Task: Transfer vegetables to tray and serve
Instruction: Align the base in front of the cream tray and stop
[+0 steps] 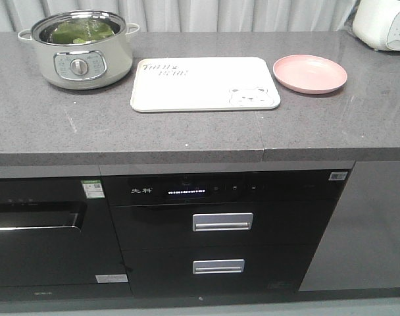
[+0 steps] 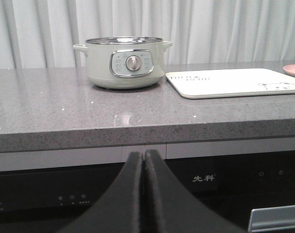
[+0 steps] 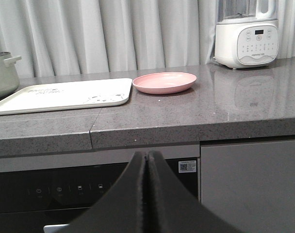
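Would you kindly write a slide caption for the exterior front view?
Lettuce sits in the pot, left of the tray and pink plate on a grey counter.

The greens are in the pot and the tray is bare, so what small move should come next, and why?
Probably move the left gripper toward the pot and open it. It is shut and above counter level, the vegetables lie in the pot, and the tray holds nothing.
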### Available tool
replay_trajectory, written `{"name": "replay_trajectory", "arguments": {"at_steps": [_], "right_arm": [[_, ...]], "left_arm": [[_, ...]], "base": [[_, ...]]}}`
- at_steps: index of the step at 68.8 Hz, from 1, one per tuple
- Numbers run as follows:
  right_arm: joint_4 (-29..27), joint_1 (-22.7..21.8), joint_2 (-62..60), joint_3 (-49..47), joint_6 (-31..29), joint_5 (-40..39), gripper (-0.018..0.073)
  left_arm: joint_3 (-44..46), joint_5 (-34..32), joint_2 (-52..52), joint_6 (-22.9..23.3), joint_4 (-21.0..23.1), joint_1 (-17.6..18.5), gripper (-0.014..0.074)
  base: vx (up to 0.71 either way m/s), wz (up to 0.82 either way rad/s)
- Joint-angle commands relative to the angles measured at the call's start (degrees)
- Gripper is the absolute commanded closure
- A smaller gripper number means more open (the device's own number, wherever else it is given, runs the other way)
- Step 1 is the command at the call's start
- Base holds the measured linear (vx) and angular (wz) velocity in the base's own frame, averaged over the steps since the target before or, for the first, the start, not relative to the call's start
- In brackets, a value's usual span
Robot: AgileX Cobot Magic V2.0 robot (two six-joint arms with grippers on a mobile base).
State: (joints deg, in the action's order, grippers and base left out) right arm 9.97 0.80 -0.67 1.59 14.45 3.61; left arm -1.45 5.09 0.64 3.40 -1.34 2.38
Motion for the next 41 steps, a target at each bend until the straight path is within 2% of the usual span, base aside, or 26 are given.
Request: {"name": "replay_trajectory", "arguments": {"at_steps": [1, 41], "right_arm": [[0.7, -0.3, -0.3, 0.9, -0.2, -4.5, 0.0562], [0.7, -0.3, -0.3, 0.9, -0.2, -4.4, 0.0562]], "left_arm": [[-1.6, -4.0, 0.8, 0.5, 0.2, -0.1, 0.0602], [-1.6, -4.0, 0.8, 0.5, 0.2, -0.1, 0.0602]], "base": [[0.09, -0.03], [0.07, -0.03]]}}
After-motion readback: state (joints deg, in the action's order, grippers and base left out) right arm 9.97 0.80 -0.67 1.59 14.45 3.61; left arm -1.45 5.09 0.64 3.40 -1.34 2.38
